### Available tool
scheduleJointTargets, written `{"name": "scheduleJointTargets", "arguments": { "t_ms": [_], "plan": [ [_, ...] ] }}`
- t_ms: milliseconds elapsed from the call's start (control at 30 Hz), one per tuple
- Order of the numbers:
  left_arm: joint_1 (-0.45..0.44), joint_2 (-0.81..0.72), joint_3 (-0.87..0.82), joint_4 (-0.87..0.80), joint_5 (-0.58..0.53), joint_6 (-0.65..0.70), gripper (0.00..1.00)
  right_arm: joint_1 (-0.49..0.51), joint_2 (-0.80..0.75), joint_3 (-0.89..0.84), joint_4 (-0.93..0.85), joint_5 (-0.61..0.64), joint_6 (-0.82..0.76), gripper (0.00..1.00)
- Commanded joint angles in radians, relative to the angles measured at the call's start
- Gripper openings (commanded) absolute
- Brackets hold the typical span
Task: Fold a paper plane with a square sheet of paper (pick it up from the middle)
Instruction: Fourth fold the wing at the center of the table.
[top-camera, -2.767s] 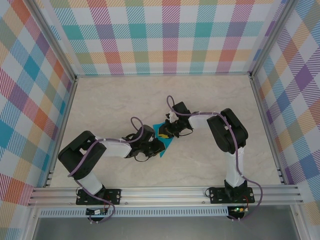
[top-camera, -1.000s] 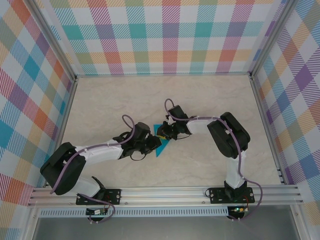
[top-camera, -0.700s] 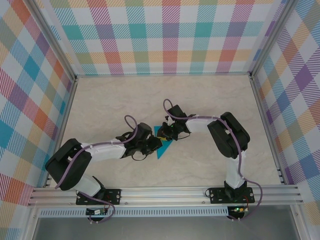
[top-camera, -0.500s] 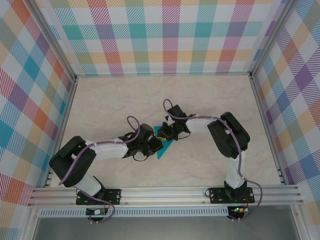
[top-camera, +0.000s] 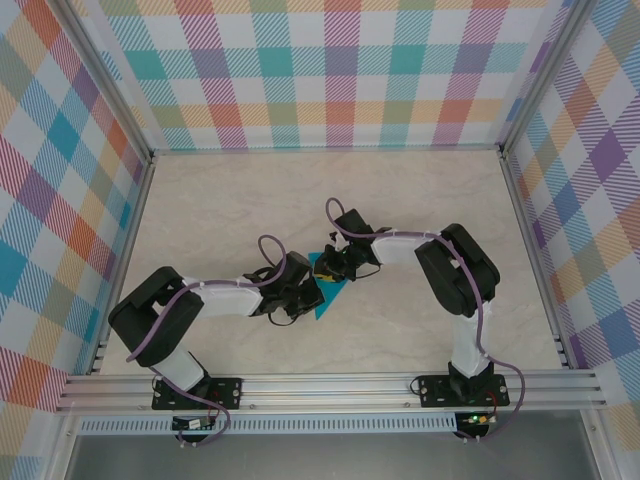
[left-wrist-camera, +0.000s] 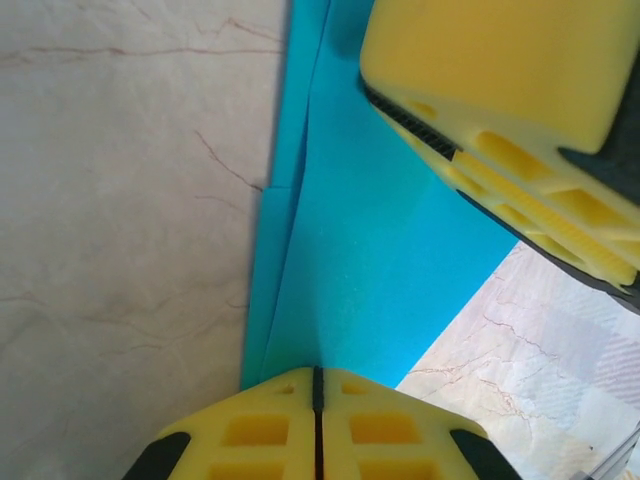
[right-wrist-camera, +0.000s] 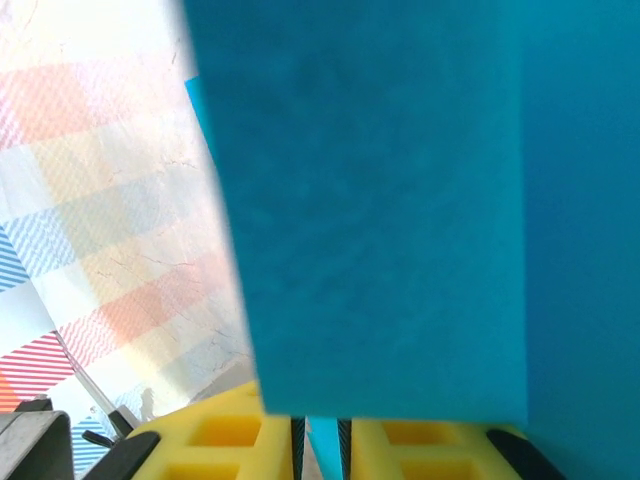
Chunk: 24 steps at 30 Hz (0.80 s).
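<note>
left arm (top-camera: 220, 296): showing black joints, white links
right arm (top-camera: 455, 262): showing same colours
cables (top-camera: 268, 243): purple, looping along links
fingers (left-wrist-camera: 400, 432): showing yellow, ribbed, black-backed

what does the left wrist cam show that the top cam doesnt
Left wrist: close up, the teal paper has stacked layers along its left fold, the left hand is shut at its near edge, and the right hand's yellow fingers cover its far corner. Top: both arms reaching in across the table, and the plaid walls. Both: the paper between the two hands, over the marble table.
</note>
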Motion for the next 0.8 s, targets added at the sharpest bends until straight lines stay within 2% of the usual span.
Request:
{"name": "scheduleJointTargets", "arguments": {
  "t_ms": [0, 233, 333, 533, 767],
  "plan": [
    [-0.015, -0.002, -0.059, -0.107, -0.033, 0.029, 0.06, -0.023, -0.003, 0.002, -0.144, -0.014, -0.056, 0.2],
    [-0.024, 0.018, -0.074, -0.122, 0.001, 0.081, 0.05, -0.059, -0.122, 0.023, -0.169, -0.034, -0.151, 0.23],
    [-0.025, 0.019, -0.075, -0.126, 0.003, 0.09, 0.04, -0.062, -0.145, 0.003, -0.139, -0.087, -0.177, 0.2],
    [-0.025, 0.03, -0.074, -0.129, -0.001, 0.095, 0.04, -0.051, -0.1, -0.038, -0.035, -0.181, -0.147, 0.08],
    [-0.025, 0.037, -0.071, -0.135, -0.005, 0.097, 0.04, -0.024, -0.026, -0.018, -0.02, -0.175, -0.147, 0.06]
  ]
}}
